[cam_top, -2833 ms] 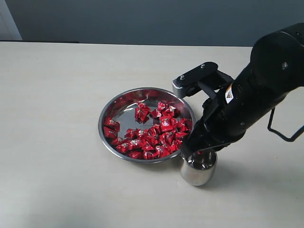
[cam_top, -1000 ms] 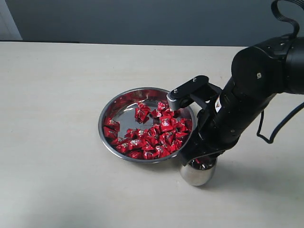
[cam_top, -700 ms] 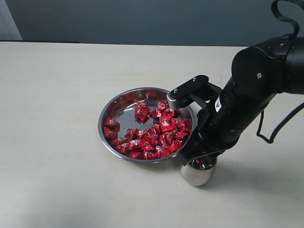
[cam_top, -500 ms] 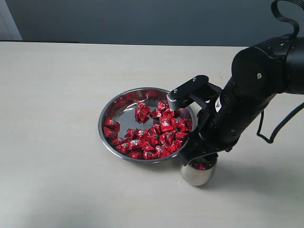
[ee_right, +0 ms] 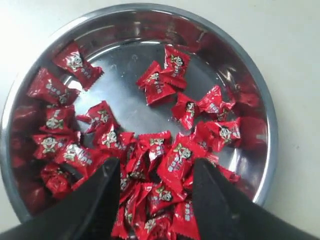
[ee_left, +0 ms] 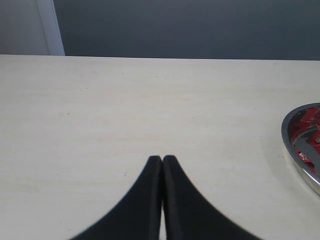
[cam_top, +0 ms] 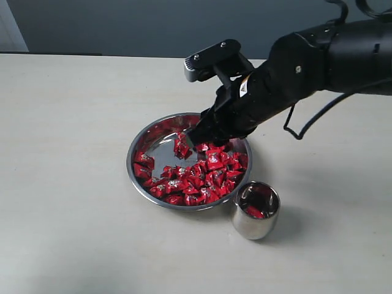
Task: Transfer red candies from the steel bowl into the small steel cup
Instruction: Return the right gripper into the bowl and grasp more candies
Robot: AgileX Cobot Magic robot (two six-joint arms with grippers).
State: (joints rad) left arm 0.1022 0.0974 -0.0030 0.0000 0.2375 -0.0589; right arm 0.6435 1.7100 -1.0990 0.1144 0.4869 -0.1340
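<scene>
The steel bowl (cam_top: 153,138) (ee_right: 252,85) sits mid-table with several red candies (cam_top: 202,171) (ee_right: 172,160) piled toward its near right side. The small steel cup (cam_top: 255,211) stands just off the bowl's near right rim, with a red candy (cam_top: 255,212) inside. My right gripper (cam_top: 195,139) (ee_right: 156,167) hangs open over the bowl, its fingers spread above the pile, nothing between them. My left gripper (ee_left: 162,159) is shut and empty over bare table, with the bowl's rim (ee_left: 290,145) off to one side.
The pale tabletop (cam_top: 67,122) stretches around the bowl on all sides. A dark wall (cam_top: 153,24) runs along the table's far edge. A black cable (cam_top: 318,116) loops off the right arm above the table.
The right gripper opened over the cup, leaving a candy in it, then rose and swung away to the far side of the bowl. The left gripper is unchanged.
</scene>
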